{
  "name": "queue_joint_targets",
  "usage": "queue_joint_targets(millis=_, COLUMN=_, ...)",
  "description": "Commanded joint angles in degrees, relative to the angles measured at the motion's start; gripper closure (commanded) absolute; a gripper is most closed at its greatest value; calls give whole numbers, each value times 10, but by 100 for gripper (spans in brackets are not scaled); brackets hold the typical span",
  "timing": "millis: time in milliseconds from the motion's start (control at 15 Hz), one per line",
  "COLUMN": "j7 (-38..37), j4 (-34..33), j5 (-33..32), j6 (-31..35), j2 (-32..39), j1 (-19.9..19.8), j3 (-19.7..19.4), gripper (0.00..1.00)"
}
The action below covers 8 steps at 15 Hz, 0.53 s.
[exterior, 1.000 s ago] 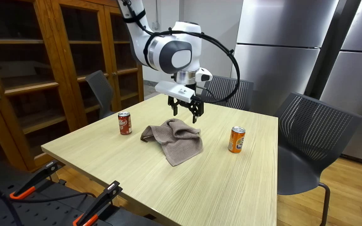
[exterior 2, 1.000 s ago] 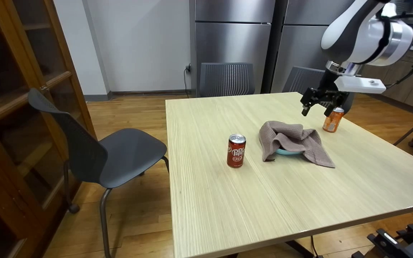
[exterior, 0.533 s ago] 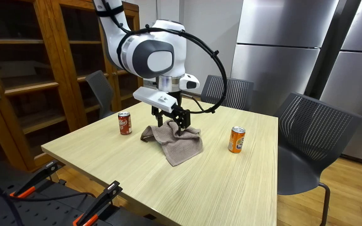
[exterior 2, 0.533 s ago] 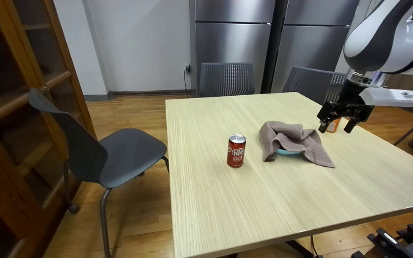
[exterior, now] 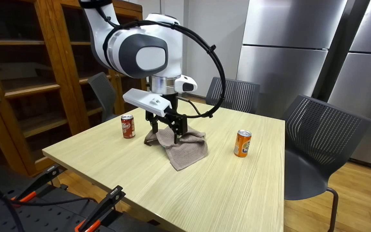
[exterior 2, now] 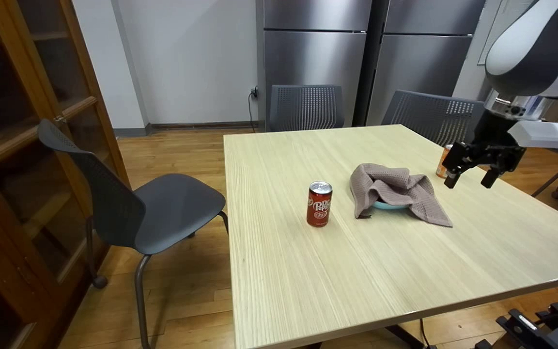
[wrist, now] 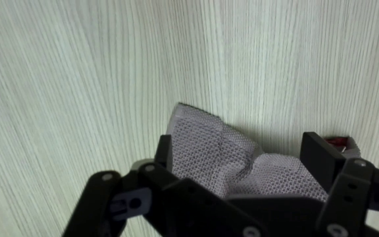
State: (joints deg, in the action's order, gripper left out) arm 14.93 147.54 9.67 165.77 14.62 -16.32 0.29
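Taupe waffle-weave cloth (exterior: 188,153) lies rumpled near the middle of the table surface (exterior: 217,193), partly over a turquoise dish (exterior 2: 388,205), its folds the same as a second ago. The change is in the gripper (exterior: 165,136): it has travelled toward the edge with the black-and-orange clamps (exterior: 106,203) and now shows lower in both exterior views. Its fingers (wrist: 321,161) stand wide apart, as before; the wrist view shows cloth between them, while in an exterior view the fingertips (exterior 2: 451,181) hang clear of it. The red can (exterior: 128,126), toward the edge facing the wooden cabinet (exterior: 54,42), and the orange can (exterior: 242,143), near the opposite edge, have not moved.
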Motion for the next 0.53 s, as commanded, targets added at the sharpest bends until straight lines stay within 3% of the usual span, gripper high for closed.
queue_joint_targets(millis=0, j7=-34, j4=25, j5=-19, j6=-7, j2=-34, j1=29, j3=-22, gripper=0)
queue_joint_targets(millis=67, j7=-8, j4=5, j5=-2, j6=-1, j2=-7, j1=14, j3=-10, gripper=0)
queue_joint_targets(millis=467, j7=-9, j4=6, j5=-3, j6=-1, j2=-3, j1=16, j3=-11, gripper=0)
